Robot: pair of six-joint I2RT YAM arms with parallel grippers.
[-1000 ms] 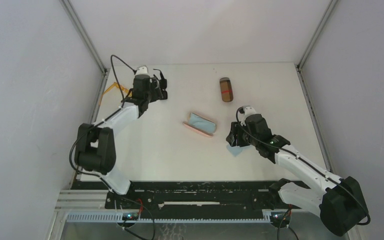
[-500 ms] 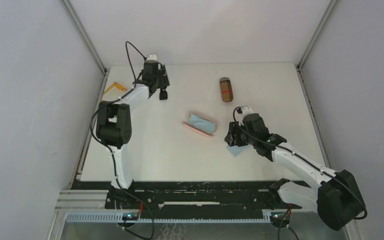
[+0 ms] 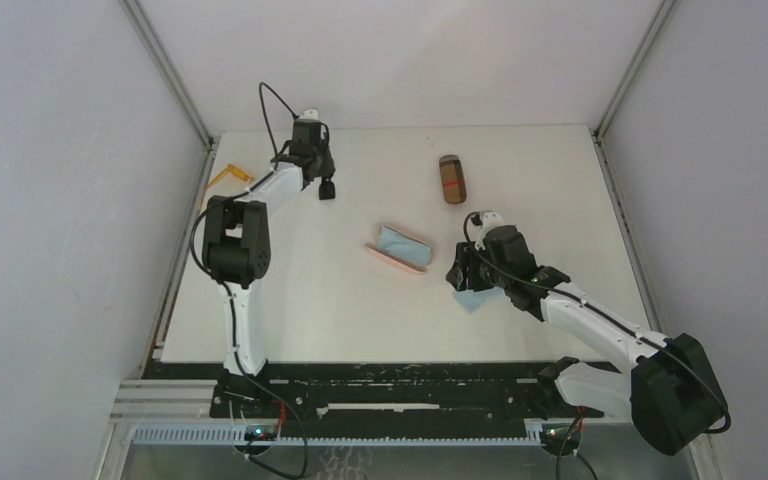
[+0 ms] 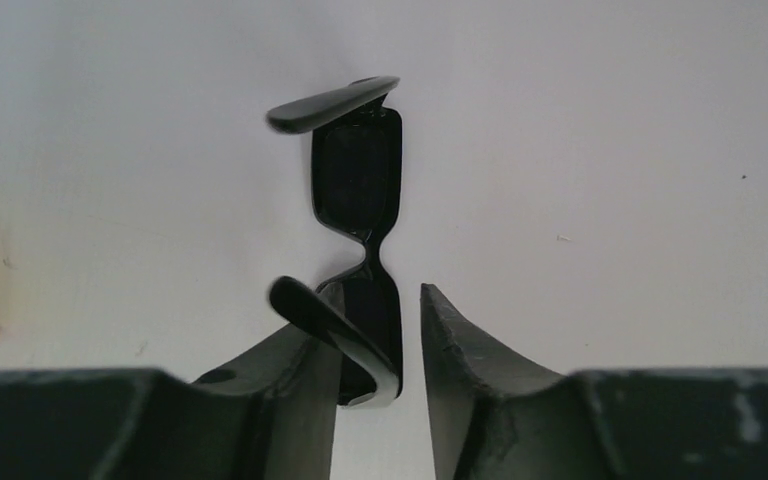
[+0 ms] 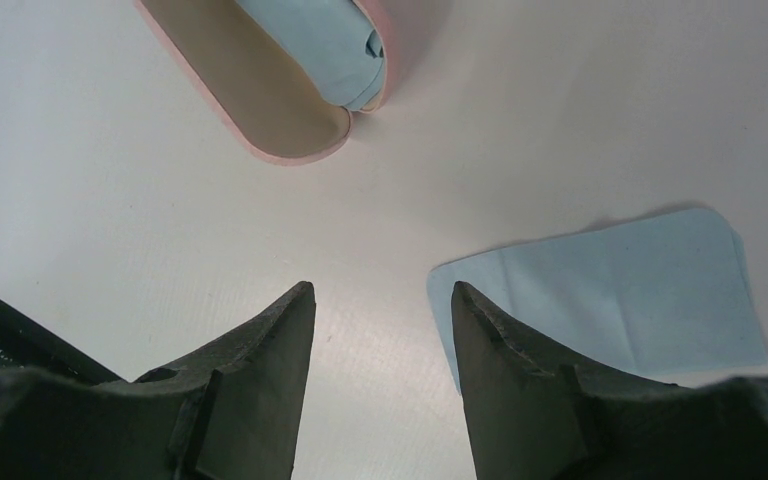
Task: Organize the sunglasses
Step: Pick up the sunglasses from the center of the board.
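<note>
Straddles small black dark-lensed plastic sunglasses (image 4: 358, 180) with left gripper (image 4: 378, 305), jaws apart, ready for clamping; holds right gripper (image 5: 380, 300) apart, empty.

Lighting bright, even and diffuse from above; shadows on the white table (image 3: 340, 310) soft and faint; overhead view sharp, wrist views slightly soft along the bottom edge.

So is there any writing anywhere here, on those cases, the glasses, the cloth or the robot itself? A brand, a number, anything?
None that can be read.
brown case: a red mark across it, too small to tell whether it is lettering.
pink case, light-blue cloth, black sunglasses: no print shows.
</note>
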